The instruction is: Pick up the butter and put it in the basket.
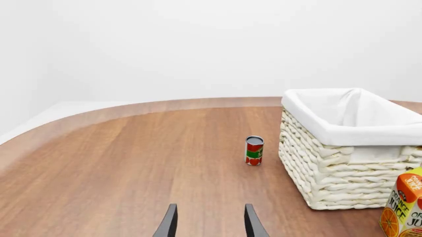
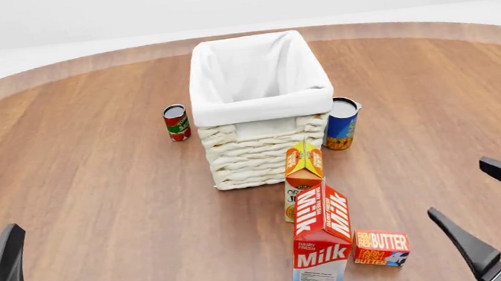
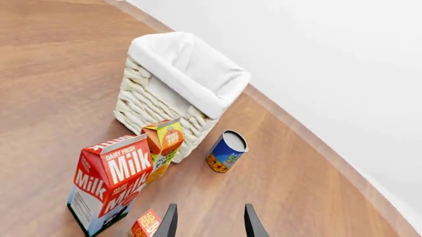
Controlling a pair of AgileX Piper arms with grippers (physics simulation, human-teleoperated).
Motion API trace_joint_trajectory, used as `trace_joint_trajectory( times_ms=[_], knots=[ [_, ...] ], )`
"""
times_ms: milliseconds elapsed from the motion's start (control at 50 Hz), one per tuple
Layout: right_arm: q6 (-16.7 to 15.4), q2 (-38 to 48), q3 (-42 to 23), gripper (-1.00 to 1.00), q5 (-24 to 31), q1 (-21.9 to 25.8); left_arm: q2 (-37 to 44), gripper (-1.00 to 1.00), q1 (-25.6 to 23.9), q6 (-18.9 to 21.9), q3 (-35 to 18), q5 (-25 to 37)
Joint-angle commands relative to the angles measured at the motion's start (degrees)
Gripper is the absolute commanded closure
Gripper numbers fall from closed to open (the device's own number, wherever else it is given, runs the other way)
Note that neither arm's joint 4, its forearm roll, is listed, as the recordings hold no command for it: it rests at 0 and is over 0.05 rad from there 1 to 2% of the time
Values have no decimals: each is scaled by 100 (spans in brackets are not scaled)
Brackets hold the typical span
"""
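On the desk [image 2: 98, 198], the butter [image 2: 380, 248] lies flat just beside the milk carton [image 2: 323, 248], in front of the basket [image 2: 261, 104] with the juice carton [image 2: 304, 177] between. The right pincer [image 2: 495, 209] hovers near the butter, fingers apart and empty. The left pincer [image 1: 209, 222] is likewise spread, well apart from the butter.

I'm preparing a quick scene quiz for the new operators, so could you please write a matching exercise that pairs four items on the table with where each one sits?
Things:
1. butter
2. red can
3. blue can
4. juice carton

Places, as the front view shows them:
A. left of the basket, standing apart from it
B. just right of the milk carton, lying flat
C. by the basket's right near corner
D. between the milk carton and the basket

Pairs: 1-B, 2-A, 3-C, 4-D
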Motion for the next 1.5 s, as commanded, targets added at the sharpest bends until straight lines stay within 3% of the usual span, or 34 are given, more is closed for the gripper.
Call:
trace_joint_trajectory(
  times_ms=[20, 200, 400, 420, 460, 480, 500, 520, 580, 620, 640, 660, 700, 720, 740, 760, 780, 800, 840, 900, 920, 980, 1000, 1020, 1040, 1080, 1180, 1240, 1260, 1280, 1340, 1400, 1440, 1500],
  knots=[
    [-685, 297, -146, -100, 668, 737, 0, -100, 0, 0, 0, 0],
    [-700, 1228, -341, -100, 591, 855, 0, -100, 0, 0, 0, 0],
    [-968, 2414, -187, -100, 228, 1008, 0, -100, 0, 0, 0, 0],
    [-1156, 2972, 172, -100, -439, 866, 0, -100, 0, 0, 0, 0],
    [-1226, 3389, 132, -100, -624, 697, 0, -100, 0, 0, 0, 0],
    [-1341, 3900, 335, -100, -1132, 591, 0, -100, 0, 0, 0, 0],
    [-1498, 5047, 601, -100, -2285, 324, 0, -100, 0, 0, 0, 0],
    [-1499, 5158, 619, -100, -2415, 323, 0, -100, 0, 0, 0, 0],
    [-1628, 6559, 627, -100, -3542, -119, 0, -100, 0, 0, 0, 0],
    [-1632, 6933, 564, -100, -3786, -284, 0, -100, 0, 0, 0, 0],
    [-1697, 6810, 481, -100, -3533, -341, 0, -100, 0, 0, 0, 0],
    [-1737, 7253, 502, -100, -3933, -433, 0, -100, 0, 0, 0, 0],
    [-1770, 7090, 380, -100, -3631, -515, 0, -100, 0, 0, 0, 0],
    [-1799, 7479, 430, -100, -4054, -548, 0, -100, 0, 0, 0, 0],
    [-1802, 7303, 322, -100, -3760, -581, 0, -100, 0, 0, 0, 0],
    [-1852, 7643, 312, -100, -4065, -655, 0, -100, 0, 0, 0, 0],
    [-1852, 7447, 252, -100, -3800, -649, 0, -100, 0, 0, 0, 0],
    [-1881, 7689, 269, -100, -4042, -680, 0, -100, 0, 0, 0, 0],
    [-1898, 7595, 214, -100, -3823, -656, 0, -100, 0, 0, 0, 0],
    [-1931, 7909, 243, -100, -4124, -645, 0, -100, 0, 0, 0, 0],
    [-1949, 8017, 283, 100, -4272, -631, 0, -100, 0, 0, 0, 0],
    [-1786, 8135, 417, 100, -4483, -453, 0, -100, 0, 0, 0, 0],
    [-1837, 8431, 497, 100, -4853, -440, 0, -100, 0, 0, 0, 0],
    [-1834, 8167, 417, 100, -4521, -463, 0, -100, 0, 0, 0, 0],
    [-1801, 8329, 468, 100, -4739, -423, 0, -100, 0, 0, 0, 0],
    [-1750, 8016, 447, 100, -4428, -365, 0, -100, 0, 0, 0, 0],
    [-1482, 8144, 662, 100, -4805, -151, 0, -100, 0, 0, 0, 0],
    [-1267, 7357, 669, 100, -4155, -15, 0, -100, 0, 0, 0, 0],
    [-1004, 6902, 753, 100, -3947, 133, 0, -100, 0, 0, 0, 0],
    [-821, 6099, 649, 100, -3184, 193, 0, -100, 0, 0, 0, 0],
    [-227, 4335, 441, 100, -1667, 433, 0, -100, 0, 0, 0, 0],
    [98, 3335, 463, 100, -967, 605, 0, -100, 0, 0, 0, 0],
    [619, 1807, 202, 100, 339, 766, 0, -100, 0, 0, 0, 0],
    [887, 1026, -46, 100, 1076, 750, 0, -100, 0, 0, 0, 0]
  ],
)
